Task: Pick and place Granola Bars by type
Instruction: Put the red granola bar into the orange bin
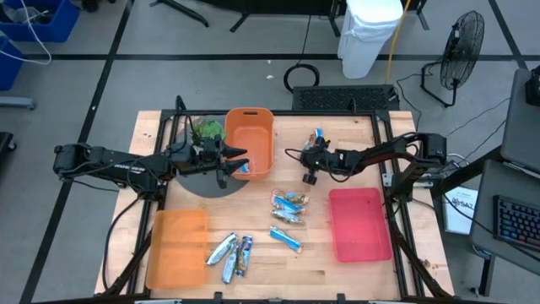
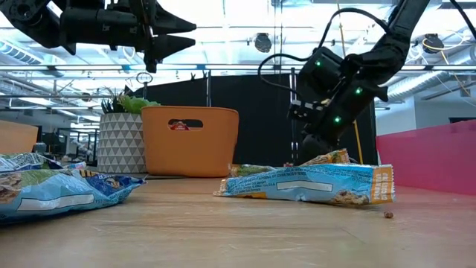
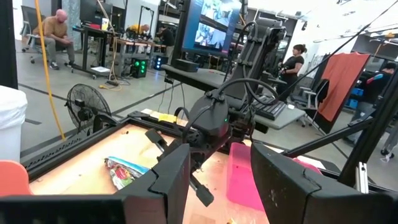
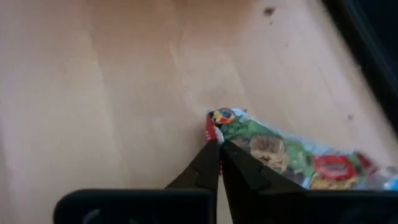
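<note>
Early stage: 1 blue bar (image 1: 244,168) in orange bin (image 1: 250,142), about 8 granola bars (image 1: 287,208) loose mid-bench (image 1: 253,224); left end effector (image 1: 237,163) spread wide, empty, at bin; right end effector (image 4: 219,148) pinched together beside green bar (image 4: 273,149), grip unclear.

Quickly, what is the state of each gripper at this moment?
Left gripper: open, holding nothing, over the orange bin.
Right gripper: fingers shut, beside a granola bar.

Orange bin (image 1: 251,139), flat orange tray (image 1: 177,247), pink tray (image 1: 359,224), blue and silver granola bars (image 1: 287,209), grey triangle-patterned plant pot (image 2: 120,143).
</note>
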Robot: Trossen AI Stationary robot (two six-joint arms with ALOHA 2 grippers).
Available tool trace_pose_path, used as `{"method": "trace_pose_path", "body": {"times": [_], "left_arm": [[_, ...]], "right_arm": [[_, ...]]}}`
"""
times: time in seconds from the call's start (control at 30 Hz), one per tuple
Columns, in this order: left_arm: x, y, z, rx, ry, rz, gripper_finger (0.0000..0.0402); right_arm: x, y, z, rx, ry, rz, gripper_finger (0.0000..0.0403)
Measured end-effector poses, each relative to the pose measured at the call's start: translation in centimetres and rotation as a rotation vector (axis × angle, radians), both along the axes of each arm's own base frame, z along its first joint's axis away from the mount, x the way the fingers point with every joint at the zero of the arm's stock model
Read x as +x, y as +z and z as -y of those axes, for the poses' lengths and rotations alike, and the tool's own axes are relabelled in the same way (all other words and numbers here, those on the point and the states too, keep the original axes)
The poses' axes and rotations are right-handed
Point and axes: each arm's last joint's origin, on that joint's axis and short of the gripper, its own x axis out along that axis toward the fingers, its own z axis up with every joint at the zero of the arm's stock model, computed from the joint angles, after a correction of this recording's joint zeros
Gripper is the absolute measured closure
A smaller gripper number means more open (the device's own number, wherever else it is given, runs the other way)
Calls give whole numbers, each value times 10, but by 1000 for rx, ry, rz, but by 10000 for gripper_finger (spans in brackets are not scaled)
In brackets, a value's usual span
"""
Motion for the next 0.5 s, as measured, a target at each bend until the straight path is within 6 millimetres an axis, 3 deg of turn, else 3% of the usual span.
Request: {"method": "trace_pose_path", "body": {"times": [0.27, 0.5], "left_arm": [[0, 0, 0, 0, 0, -1, 229], [0, -3, 0, -2, 4, -27, 229]], "right_arm": [[8, 16, -15, -70, 101, 73, 402], [9, 59, -39, -76, 227, 268, 403]]}}
